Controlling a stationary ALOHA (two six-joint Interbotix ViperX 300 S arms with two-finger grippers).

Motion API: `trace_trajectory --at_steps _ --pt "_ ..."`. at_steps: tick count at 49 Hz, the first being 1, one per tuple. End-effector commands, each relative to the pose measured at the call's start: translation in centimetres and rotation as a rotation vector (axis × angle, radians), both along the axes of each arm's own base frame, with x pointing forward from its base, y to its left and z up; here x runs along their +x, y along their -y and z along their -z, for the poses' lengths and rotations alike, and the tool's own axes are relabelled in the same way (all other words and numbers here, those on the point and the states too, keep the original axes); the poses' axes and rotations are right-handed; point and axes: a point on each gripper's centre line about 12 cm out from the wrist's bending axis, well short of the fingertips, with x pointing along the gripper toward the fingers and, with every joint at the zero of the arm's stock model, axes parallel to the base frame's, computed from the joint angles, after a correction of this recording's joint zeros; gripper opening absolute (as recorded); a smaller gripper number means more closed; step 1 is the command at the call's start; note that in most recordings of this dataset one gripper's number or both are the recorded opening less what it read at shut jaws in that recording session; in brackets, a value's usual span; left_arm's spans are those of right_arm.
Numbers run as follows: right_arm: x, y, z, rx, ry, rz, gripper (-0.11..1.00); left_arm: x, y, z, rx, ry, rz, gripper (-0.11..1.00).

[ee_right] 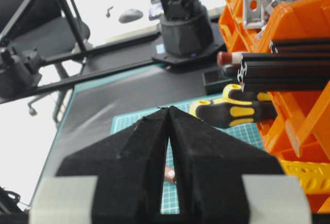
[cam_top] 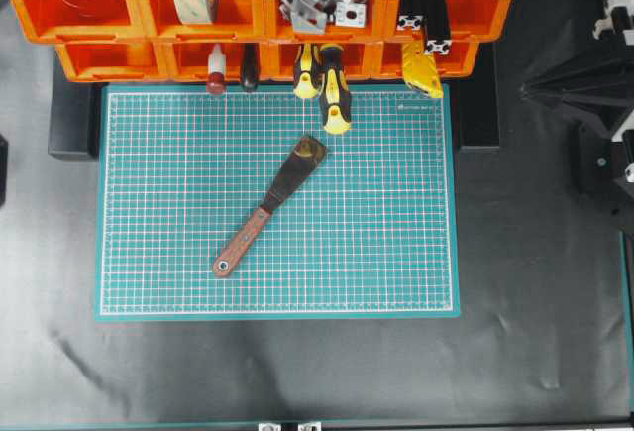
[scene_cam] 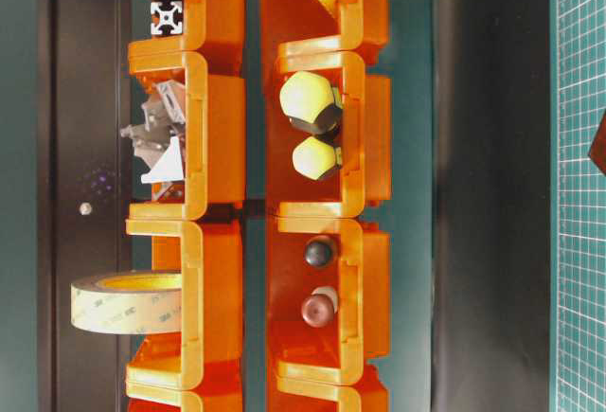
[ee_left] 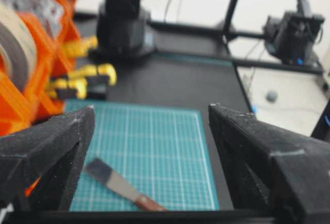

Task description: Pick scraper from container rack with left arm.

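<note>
"3M" printed on outer face of tape roll; nothing else legible.

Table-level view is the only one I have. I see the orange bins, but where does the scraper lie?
Observer: The scraper lies flat and diagonal on the green cutting mat, outside the container rack.
Operator: Does the left end effector hold it?
Observer: No. The left end effector is open, with nothing between its fingers.
Operator: And the right end effector?
Observer: The right end effector is shut and holds nothing.
</note>
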Motion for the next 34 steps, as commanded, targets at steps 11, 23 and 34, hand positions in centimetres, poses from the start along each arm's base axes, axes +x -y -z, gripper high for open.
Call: trace_trajectory --at_steps 11,23,34 --pt "0.1 0.03 -1.3 0.004 0.031 0.002 0.0 -0.98 -0.48 -0.01 0.031 0.039 0.007 0.84" --pt "0.1 0.03 -1.29 0.003 0.029 0.002 0.0 -1.32 -0.65 0.18 0.028 0.05 0.008 0.84" --pt "0.1 0.03 -1.14 0.003 0.025 0.002 0.0 -1.15 -0.53 0.59 0.025 0.037 0.01 0.84"
